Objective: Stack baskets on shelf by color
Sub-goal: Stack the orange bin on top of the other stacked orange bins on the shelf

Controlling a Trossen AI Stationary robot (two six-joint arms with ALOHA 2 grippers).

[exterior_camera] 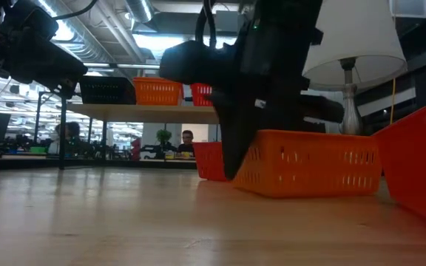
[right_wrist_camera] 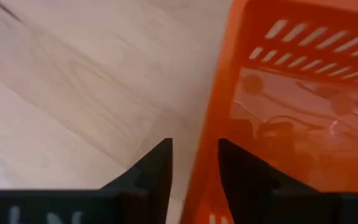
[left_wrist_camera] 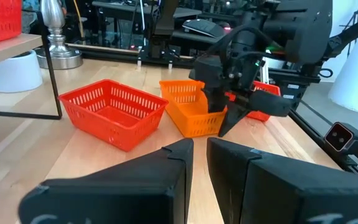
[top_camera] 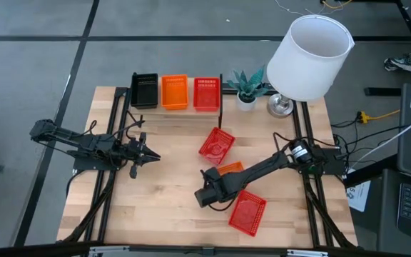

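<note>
An orange basket (top_camera: 231, 168) stands upright on the table, partly under my right arm. My right gripper (top_camera: 215, 188) points down at its end wall, open, with one finger inside and one outside (right_wrist_camera: 194, 171). Two red baskets sit on the table, one toward the shelf (top_camera: 216, 145) and one near the front edge (top_camera: 248, 212). On the shelf (exterior_camera: 146, 111) a black (top_camera: 145, 91), an orange (top_camera: 175, 92) and a red basket (top_camera: 206, 93) stand in a row. My left gripper (top_camera: 150, 155) hovers shut over the table's left half, holding nothing. My right gripper comes from above, pointing down, and straddles the rim of the orange basket's end wall (right_wrist_camera: 209, 146); one finger (right_wrist_camera: 244, 177) is inside the basket, the other (right_wrist_camera: 154, 171) outside over bare wood. Whether either finger touches the wall I cannot tell. The basket sits flat on the table.
A lamp with a big white shade (top_camera: 309, 57) and a small potted plant (top_camera: 246, 89) stand at the far right, beside the shelf. Black frame rails run along both table sides. People sit in the room beyond (exterior_camera: 188, 137). Bare wood lies at the front left.
</note>
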